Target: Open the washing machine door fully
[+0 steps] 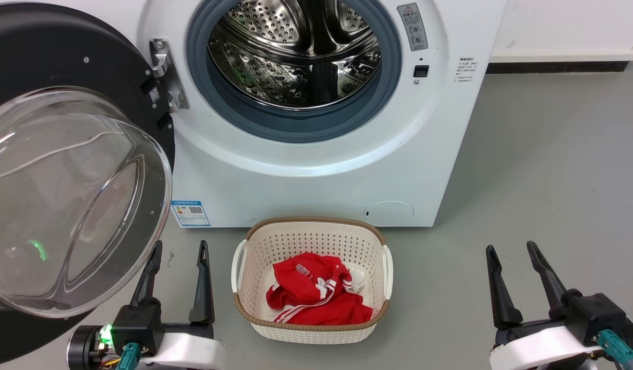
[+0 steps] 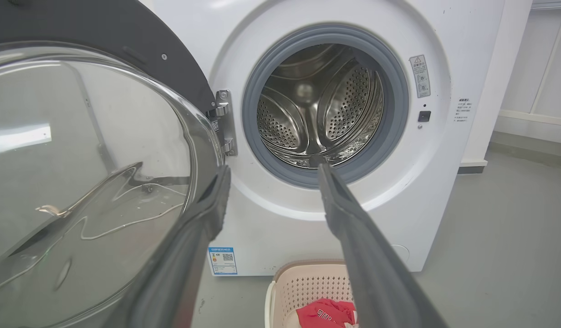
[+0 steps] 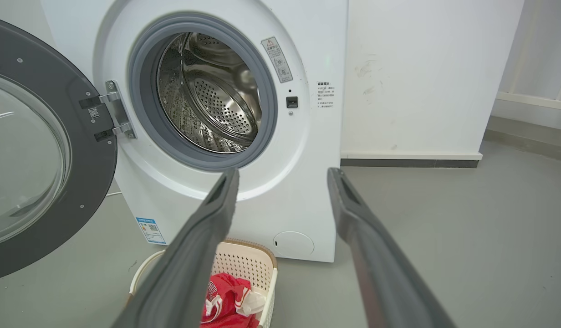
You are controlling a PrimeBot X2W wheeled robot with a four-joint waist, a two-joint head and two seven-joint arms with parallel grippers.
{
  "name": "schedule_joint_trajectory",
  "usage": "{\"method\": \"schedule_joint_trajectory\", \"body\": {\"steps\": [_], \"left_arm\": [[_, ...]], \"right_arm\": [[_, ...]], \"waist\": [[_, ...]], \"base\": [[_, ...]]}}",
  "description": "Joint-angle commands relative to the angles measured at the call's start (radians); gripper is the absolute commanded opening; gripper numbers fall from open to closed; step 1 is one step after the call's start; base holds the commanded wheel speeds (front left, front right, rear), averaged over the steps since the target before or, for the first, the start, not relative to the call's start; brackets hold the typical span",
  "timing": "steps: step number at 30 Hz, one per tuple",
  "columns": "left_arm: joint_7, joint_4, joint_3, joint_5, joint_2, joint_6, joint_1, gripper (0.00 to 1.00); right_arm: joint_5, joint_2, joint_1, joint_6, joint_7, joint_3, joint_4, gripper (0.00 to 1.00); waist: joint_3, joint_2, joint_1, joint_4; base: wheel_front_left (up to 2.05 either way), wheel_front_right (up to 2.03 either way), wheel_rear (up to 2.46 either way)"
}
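Round glossy black washing machine door [image 1: 75,169] with clear domed glass: swung wide on its hinge, left of the white front-loading machine [image 1: 306,180]. Perforated steel drum [image 1: 296,56] exposed. Cream perforated plastic basket [image 1: 311,234] on grey floor [image 1: 542,180] before the machine; holds crumpled red white-striped garment [image 1: 316,298]. Left gripper [image 1: 180,246]: fingers spread apart, just beside door's lower edge. Right gripper [image 1: 510,247]: fingers spread apart, right of basket.

Bright, even, sharp; wide-angle wrist distortion.
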Motion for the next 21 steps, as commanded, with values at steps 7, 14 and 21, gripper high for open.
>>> {"method": "schedule_joint_trajectory", "body": {"steps": [7,14,21], "left_arm": [[-0.002,-0.001,0.006,0.009,-0.003,0.002,0.005,1.0],[0.0,-0.001,0.008,0.006,-0.003,0.0,0.004,0.0],[0.027,0.042,0.019,-0.094,-0.005,-0.01,0.002,0.0]], "right_arm": [[0.007,0.001,0.002,-0.001,-0.006,0.006,0.006,1.0],[0.007,0.0,0.001,0.0,-0.001,0.006,0.009,0.0],[0.108,-0.004,0.008,0.0,0.017,0.006,0.033,0.0]], "waist": [[-0.006,-0.0001,0.0,0.001],[-0.007,-0.0001,0.0,0.003],[-0.007,-0.0001,0.0,0.004]], "base": [[0.0,0.0,0.0],[0.0,0.0,0.0],[0.0,0.0,0.0]]}}
